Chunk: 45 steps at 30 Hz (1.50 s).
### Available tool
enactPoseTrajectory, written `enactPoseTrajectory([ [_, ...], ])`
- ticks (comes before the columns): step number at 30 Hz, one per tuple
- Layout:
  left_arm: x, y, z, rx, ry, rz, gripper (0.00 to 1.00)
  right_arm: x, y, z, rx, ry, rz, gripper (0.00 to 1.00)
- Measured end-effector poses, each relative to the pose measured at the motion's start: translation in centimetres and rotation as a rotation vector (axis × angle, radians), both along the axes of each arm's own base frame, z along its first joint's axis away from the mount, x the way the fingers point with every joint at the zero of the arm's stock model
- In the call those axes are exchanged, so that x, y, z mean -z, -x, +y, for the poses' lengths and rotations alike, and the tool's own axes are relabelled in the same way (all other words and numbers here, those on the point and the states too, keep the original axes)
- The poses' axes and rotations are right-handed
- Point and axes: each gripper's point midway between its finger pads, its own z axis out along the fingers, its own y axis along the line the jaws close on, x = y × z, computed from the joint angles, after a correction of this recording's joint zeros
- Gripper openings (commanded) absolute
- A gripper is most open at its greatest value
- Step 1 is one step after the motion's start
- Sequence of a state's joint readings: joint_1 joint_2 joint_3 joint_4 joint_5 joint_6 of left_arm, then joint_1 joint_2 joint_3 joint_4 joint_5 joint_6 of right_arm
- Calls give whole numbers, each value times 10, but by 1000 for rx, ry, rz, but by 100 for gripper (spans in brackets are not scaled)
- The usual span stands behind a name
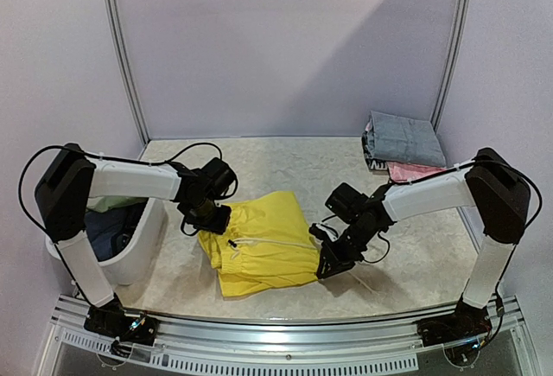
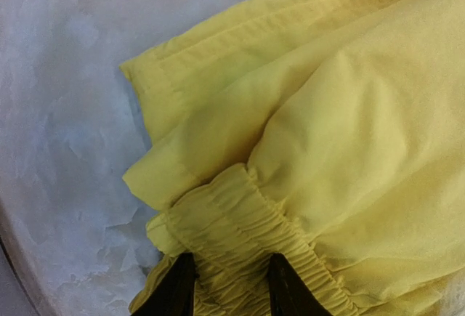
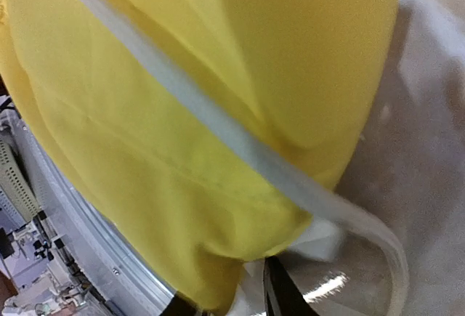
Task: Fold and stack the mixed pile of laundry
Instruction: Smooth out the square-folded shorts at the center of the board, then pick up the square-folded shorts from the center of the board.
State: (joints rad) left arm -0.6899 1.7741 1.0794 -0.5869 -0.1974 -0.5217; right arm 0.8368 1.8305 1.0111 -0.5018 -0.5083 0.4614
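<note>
The bright yellow shorts (image 1: 259,242) lie crumpled on the table between the two arms. My left gripper (image 1: 210,219) is at their upper left corner. In the left wrist view the gathered elastic waistband (image 2: 232,221) fills the gap between its dark fingers (image 2: 178,287), and my left gripper (image 2: 232,290) is part open over it. My right gripper (image 1: 331,264) is at the shorts' right edge. In the right wrist view it (image 3: 232,298) is opening at a lower corner of the yellow shorts (image 3: 182,149), and a white cord (image 3: 218,120) runs across them.
A white tub (image 1: 147,251) at the left holds dark blue and greenish garments (image 1: 112,229). At the back right, a folded grey piece (image 1: 402,138) lies over a pink one (image 1: 413,171). The metal front rail (image 1: 285,337) runs along the near edge.
</note>
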Motion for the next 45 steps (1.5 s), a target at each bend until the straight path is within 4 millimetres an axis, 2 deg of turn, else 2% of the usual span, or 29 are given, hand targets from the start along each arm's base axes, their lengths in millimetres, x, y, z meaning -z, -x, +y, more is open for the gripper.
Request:
enactPoseTrajectory([
  [4,-1,0,0,-2,2,-2,38,-10,8,-9,-16,14,6,50],
  [7,-9,2,0,23,-8,-12,41,-21,11,-17,-23,23,1,71],
  [10,-33,6,-7,82,-15,-56,42,-46,2,-21,-9,-13,-34,97],
  [11,-43,8,-14,115,-3,-77,42,-55,-5,-21,8,-35,-51,99],
  [14,-73,22,-41,224,47,-128,42,-76,-35,-25,83,-95,-91,99],
  [17,-80,40,-60,315,64,-130,42,-89,-65,-30,151,-142,-103,99],
  [21,-68,61,-65,361,50,-94,40,-96,-103,-23,186,-188,-101,99],
  [25,-45,76,-50,344,11,-39,38,-86,-128,-7,167,-236,-66,99],
  [30,-25,87,-37,323,-16,7,37,-67,-145,9,140,-273,2,99],
  [35,-17,93,-33,317,-14,24,36,-50,-153,21,119,-299,53,98],
  [40,-10,96,-34,321,-8,25,35,-34,-155,29,111,-325,107,90],
  [45,-4,99,-35,326,-12,31,34,-32,-156,40,104,-387,162,83],
])
